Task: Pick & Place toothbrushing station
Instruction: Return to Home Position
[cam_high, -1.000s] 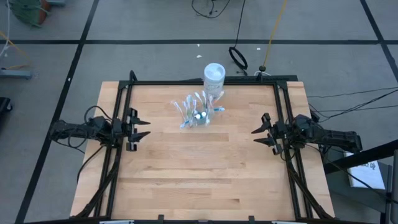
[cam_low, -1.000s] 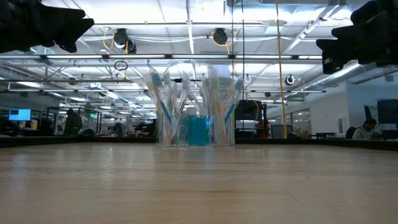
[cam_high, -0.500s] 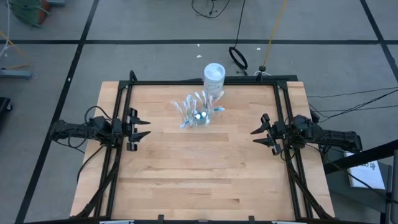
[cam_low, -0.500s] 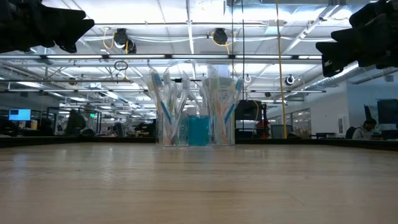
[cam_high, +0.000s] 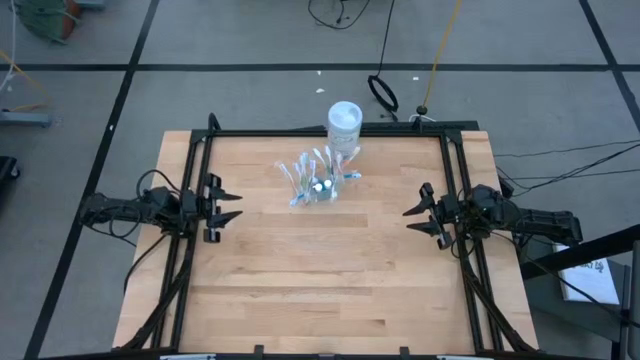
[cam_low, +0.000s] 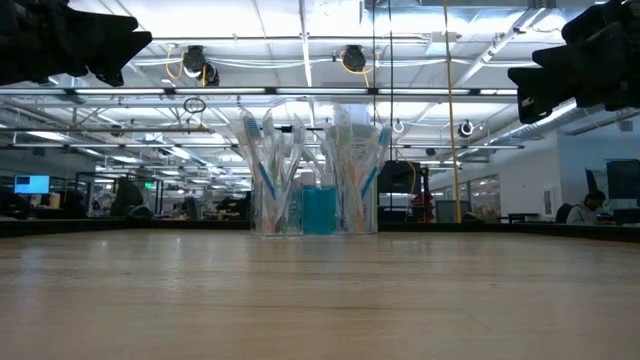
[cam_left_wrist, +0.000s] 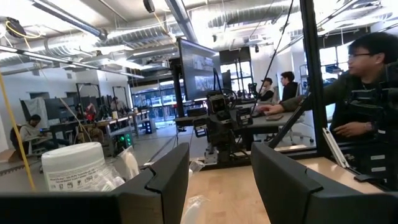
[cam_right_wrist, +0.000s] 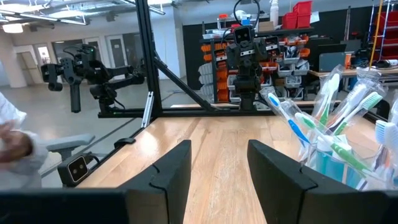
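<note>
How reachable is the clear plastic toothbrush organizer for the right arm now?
Probably yes: the right gripper, open at the wooden table's edge, has only bare wood before the clear plastic organizer.

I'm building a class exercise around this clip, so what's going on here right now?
Nothing is being handled at this moment. The left gripper and right gripper both hang open and empty at opposite sides of the table. The clear organizer stands toward the table's far middle, packed with toothbrushes and teal toothpaste tubes, with a white tub just behind it.

Toothbrushes (cam_high: 300, 176) fill the clear cup (cam_high: 321, 188) near the white tub (cam_high: 344, 124).
</note>
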